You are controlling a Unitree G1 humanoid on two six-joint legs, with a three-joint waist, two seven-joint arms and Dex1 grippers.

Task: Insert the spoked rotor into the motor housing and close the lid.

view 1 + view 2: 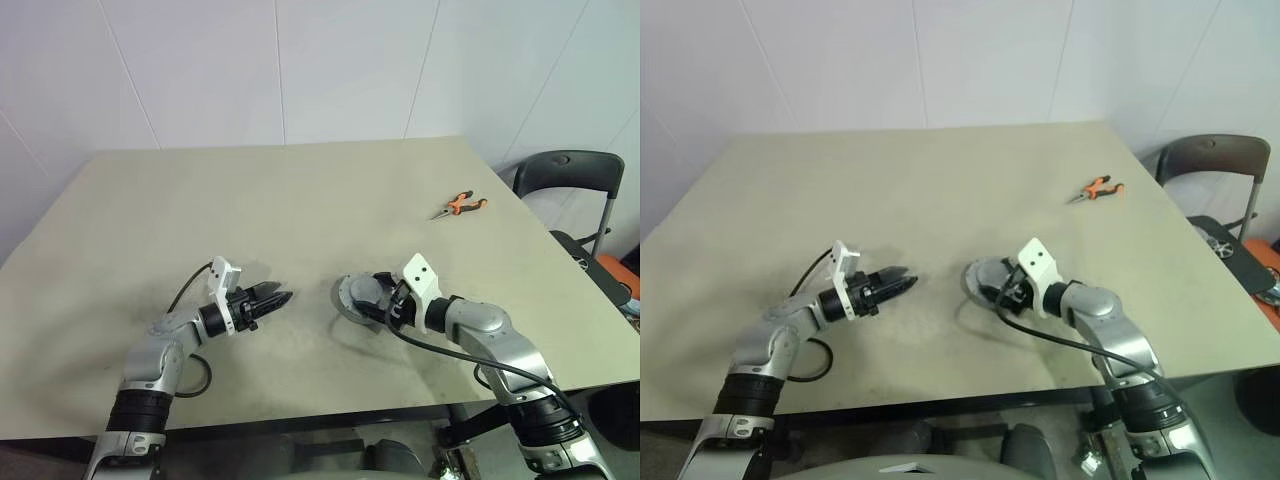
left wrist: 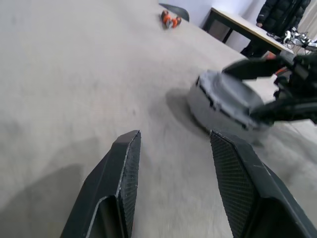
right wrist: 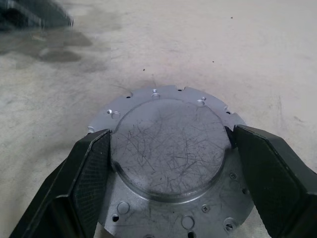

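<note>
Near the front edge of the desk (image 1: 300,200), right of centre, lid (image 3: 171,148) sits plain grey face up on the motor housing (image 2: 218,116). Right gripper (image 3: 171,163) has its fingers spread wide, one on each side of the lid's raised centre, pads against it. Left gripper (image 1: 280,296) hangs apart to the left, fingers partly spread, holding nothing. Orange-handled pliers (image 1: 458,205) lie near the far right corner.

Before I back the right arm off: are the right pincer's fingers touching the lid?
Touching. In the right wrist view both fingers press against the rim of the lid's raised centre, with no gap on either side.
</note>
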